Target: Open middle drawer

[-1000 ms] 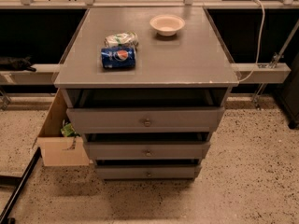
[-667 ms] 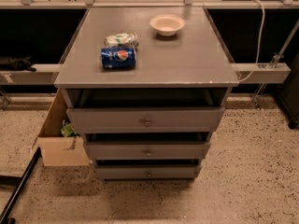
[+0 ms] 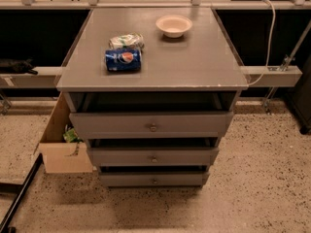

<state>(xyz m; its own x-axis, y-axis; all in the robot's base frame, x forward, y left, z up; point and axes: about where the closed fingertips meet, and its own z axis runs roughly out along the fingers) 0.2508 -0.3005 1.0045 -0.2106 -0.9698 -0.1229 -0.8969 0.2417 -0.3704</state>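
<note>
The grey counter (image 3: 194,62) fills the middle of the view, seen from the front and above, with three grey drawer fronts stacked under its front edge. The top drawer (image 3: 112,124) is the widest. The middle drawer (image 3: 121,157) sits directly beneath it and above the bottom drawer (image 3: 126,180), with a dark gap showing along its upper edge. Whether it stands slightly out cannot be told.

The pincer is outside the view, so its place relative to the middle drawer cannot be told, but it is spread.

A cardboard box (image 3: 65,157) stands open on the speckled floor just beside the counter's left side. A dark bar (image 3: 19,195) slants across the floor at lower left.

On the counter, a blue can (image 3: 123,60) lies on its side left of centre, touching a crumpled packet (image 3: 126,41) behind it. A pale bowl (image 3: 174,25) stands near the back edge. A small round knob (image 3: 153,159) marks the centre of the middle drawer.
</note>
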